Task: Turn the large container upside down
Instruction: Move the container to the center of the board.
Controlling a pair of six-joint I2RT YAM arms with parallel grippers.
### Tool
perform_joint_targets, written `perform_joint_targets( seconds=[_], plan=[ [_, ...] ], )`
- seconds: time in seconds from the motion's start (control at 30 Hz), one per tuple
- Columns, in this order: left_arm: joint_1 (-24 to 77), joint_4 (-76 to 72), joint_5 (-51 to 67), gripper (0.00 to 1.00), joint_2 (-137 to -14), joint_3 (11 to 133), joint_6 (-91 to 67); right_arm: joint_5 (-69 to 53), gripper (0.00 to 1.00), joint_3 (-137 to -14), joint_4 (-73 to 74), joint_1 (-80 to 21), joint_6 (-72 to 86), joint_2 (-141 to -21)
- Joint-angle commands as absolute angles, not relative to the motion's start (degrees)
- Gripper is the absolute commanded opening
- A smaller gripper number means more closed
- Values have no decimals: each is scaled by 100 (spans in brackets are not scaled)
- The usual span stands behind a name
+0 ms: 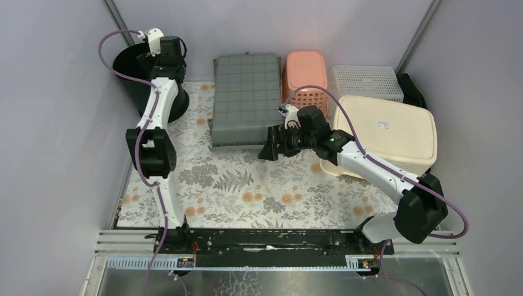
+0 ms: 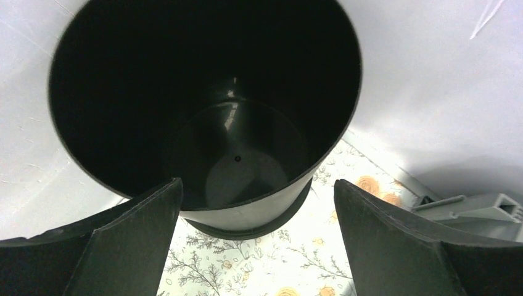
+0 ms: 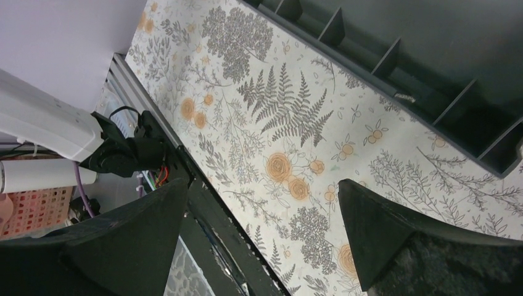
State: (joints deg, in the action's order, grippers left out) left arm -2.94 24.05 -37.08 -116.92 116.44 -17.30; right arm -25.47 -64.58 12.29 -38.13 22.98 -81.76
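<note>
**Operator:** Report the state of both hands and the position of the work item.

**Arm:** My right gripper (image 3: 262, 182) has its fingers wide apart and holds nothing. My left gripper (image 2: 258, 183) is the same: spread, empty, and aimed into the mouth of the black bucket (image 1: 132, 68) in the far left corner. The large grey container (image 1: 245, 98) lies at the back centre of the table (image 1: 247, 191). Its gridded base faces up and its ribbed rim is down on the patterned cover. I judge it to be already inverted.

**Operator:** List the hazards from this position.

**Arm:**
1. My right hand hovers just beside the container's near rim. A forward or sideways swing would strike the rim flange and could shove the container into the pink basket (image 1: 303, 71), or lift one edge.
2. My right forearm crosses in front of the cream tub (image 1: 388, 129). A careless elbow movement could drag it.
3. My left fingers flank the bucket's rim. A downward or backward move could hook that rim and tip the bucket.
</note>
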Motion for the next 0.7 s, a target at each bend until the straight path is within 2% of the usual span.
perform_joint_targets(
  seconds=[0.0, 0.17, 0.27, 0.57, 0.67],
  plan=[
    [-389, 2416, -3744, 99, -11970, 11782, -1756, -2867, 99, -6179, 671, -3806, 2340, -7793],
    [-443, 2537, -3647, 95, -12152, 11770, -1703, -3105, 99, -6130, 624, -3806, 2247, -7822],
    [-450, 2566, -3536, 89, -12209, 11686, -1688, -3168, 99, -6080, 587, -3805, 2213, -7786],
    [-456, 2666, -3134, 63, -12035, 11335, -1664, -3193, 99, -5943, 447, -3805, 2239, -7720],
    [-430, 2855, -2991, 58, -11941, 11329, -1744, -3234, 100, -5952, 431, -3806, 2285, -7750]
  ],
)
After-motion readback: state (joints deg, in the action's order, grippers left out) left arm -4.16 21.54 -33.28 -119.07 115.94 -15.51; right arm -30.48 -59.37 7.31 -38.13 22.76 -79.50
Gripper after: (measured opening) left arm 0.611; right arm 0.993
